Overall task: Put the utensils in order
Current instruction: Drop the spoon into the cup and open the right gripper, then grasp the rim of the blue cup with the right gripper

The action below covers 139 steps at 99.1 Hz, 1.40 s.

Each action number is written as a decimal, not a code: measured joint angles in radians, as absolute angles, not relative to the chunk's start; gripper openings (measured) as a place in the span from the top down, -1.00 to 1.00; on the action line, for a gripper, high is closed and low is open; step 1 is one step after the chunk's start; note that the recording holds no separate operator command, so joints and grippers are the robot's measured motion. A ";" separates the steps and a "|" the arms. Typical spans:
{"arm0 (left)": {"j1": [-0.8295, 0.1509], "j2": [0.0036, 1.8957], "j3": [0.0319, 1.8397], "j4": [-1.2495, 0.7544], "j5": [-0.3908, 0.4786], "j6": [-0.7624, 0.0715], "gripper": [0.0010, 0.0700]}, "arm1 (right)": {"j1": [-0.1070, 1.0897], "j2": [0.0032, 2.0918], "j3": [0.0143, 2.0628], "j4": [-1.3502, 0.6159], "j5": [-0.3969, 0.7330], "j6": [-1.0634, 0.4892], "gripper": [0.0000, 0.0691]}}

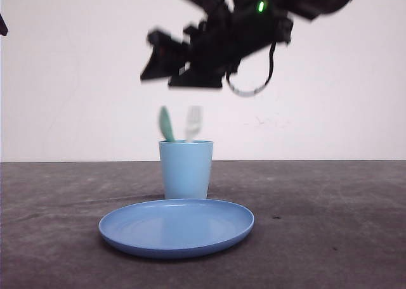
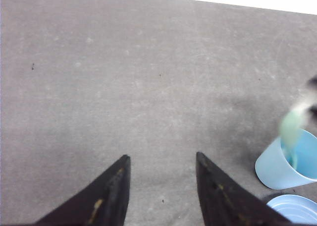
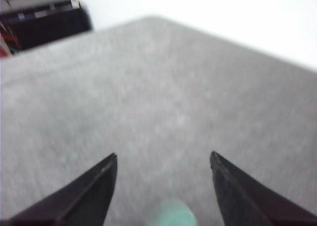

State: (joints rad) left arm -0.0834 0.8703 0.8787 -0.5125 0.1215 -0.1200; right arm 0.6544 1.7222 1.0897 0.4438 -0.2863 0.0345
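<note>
Landmark: light blue cup [image 1: 186,170], upright on the dark grey table [image 1: 330,225], just behind the round blue plate [image 1: 176,227].

Spoon: mint-green spoon [image 1: 167,125] stands in the cup, bowl end up above the rim, leaning toward my left side. Blurred in the front view.

Fork: white fork [image 1: 193,123] stands in the same cup, tines up, just beside the spoon on its right. Also blurred; I cannot count the tines.

My right gripper: right gripper [image 1: 166,70] hangs in the air above the cup, apart from both utensils, smeared by motion blur. In the right wrist view my fingers [image 3: 94,186] are spread wide with bare table between them; a mint-green blob sits low between the tips, touched by neither.

My left gripper: left gripper [image 2: 161,164] is over bare table, well to the side of the cup. Fingers [image 2: 111,194] apart, nothing between them.

Cup from my left wrist: cup shows near the frame edge with the green spoon rising out of it, blurred; the plate rim lies just beside it.

Plate: nothing lies on it that I can see; touching the cup or not, I cannot tell.
</note>
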 joint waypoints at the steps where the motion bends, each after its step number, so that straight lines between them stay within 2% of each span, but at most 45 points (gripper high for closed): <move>1: -0.083 0.870 0.879 -0.513 0.122 -0.120 0.33 | 0.654 1.715 1.090 0.441 -0.286 0.035 -0.10; 22: -0.083 0.870 0.879 -0.513 0.122 -0.120 0.33 | 0.650 1.550 1.090 0.308 -0.286 0.034 -0.11; 52: -0.083 0.870 0.879 -0.513 0.122 -0.120 0.33 | 0.566 1.324 1.083 -0.098 -0.258 0.034 -0.11; 86: -0.083 0.870 0.879 -0.514 0.122 -0.120 0.33 | 0.527 1.239 0.858 -0.141 -0.257 0.037 -0.11; 93: -0.083 0.870 0.879 -0.514 0.122 -0.120 0.33 | 0.530 1.240 0.812 -0.121 -0.257 0.039 -0.23; 105: -0.083 0.870 0.879 -0.516 0.122 -0.120 0.33 | 0.531 1.240 0.760 -0.068 -0.257 0.042 -0.65; 117: -0.083 0.870 0.879 -0.516 0.122 -0.120 0.33 | 0.532 1.248 0.727 -0.035 -0.257 0.042 -0.97; 139: -0.083 0.870 0.879 -0.516 0.122 -0.120 0.33 | 0.553 1.333 0.717 0.043 -0.258 0.049 -0.97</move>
State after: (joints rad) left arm -0.0834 0.8703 0.8787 -0.5163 0.1215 -0.1200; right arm 0.5526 1.3331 0.7170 0.0429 -0.2584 0.0490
